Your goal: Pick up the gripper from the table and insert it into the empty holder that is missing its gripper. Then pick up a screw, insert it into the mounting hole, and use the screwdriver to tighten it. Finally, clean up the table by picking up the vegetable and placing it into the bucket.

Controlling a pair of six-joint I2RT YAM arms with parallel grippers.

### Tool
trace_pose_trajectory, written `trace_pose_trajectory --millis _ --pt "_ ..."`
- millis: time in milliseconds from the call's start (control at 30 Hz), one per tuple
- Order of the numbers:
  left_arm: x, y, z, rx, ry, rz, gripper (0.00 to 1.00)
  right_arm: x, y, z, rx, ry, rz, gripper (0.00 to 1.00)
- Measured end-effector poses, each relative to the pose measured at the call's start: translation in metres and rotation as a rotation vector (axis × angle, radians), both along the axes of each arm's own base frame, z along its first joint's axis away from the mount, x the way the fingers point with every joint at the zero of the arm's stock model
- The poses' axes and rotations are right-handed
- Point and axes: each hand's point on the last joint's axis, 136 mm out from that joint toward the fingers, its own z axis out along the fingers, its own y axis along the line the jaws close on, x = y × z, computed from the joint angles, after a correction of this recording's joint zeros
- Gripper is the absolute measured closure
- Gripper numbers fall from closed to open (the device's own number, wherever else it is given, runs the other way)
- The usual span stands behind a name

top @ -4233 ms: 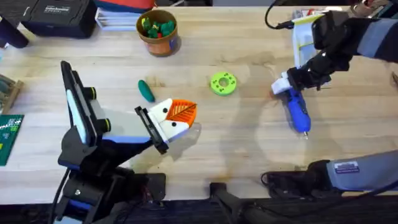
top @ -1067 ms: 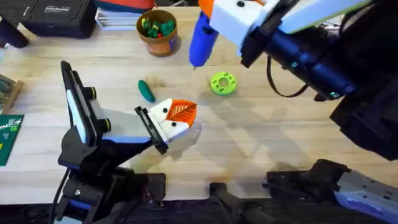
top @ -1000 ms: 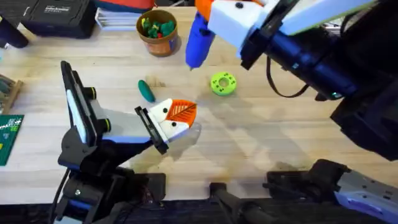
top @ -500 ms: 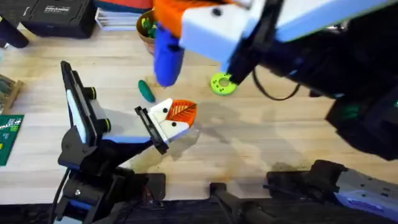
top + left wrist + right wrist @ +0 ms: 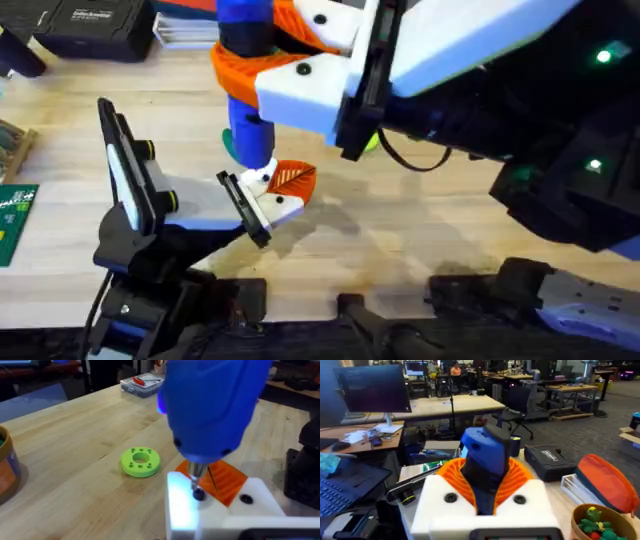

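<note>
Clamping the smooth blue screwdriver (image 5: 247,60) upright, the right gripper (image 5: 285,60) sets its thin metal tip on the white holder (image 5: 210,510).

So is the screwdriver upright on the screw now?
Yes, roughly upright: the right gripper holds the screwdriver tip-down, its bit on the dark screw in the white holder.

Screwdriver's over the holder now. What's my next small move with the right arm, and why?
Probably ease the screwdriver straight down a touch so its metal tip seats in the dark screw, then start turning. In the left wrist view the tip sits right at the screw head in the white holder, beside the orange ribbed part. The right gripper grips the screwdriver upright, so no sideways correction looks needed.
</note>
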Motion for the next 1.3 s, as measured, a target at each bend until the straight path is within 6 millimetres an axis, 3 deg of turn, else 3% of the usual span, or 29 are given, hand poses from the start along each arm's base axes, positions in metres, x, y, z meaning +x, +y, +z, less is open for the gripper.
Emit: trace_pose_trajectory --millis 1300 --pt "-0.001 -0.001 0.000 -0.002 0.004 -0.008 0.987 -0.002 -0.001 -0.013 -0.049 0.021 0.049 0.886"
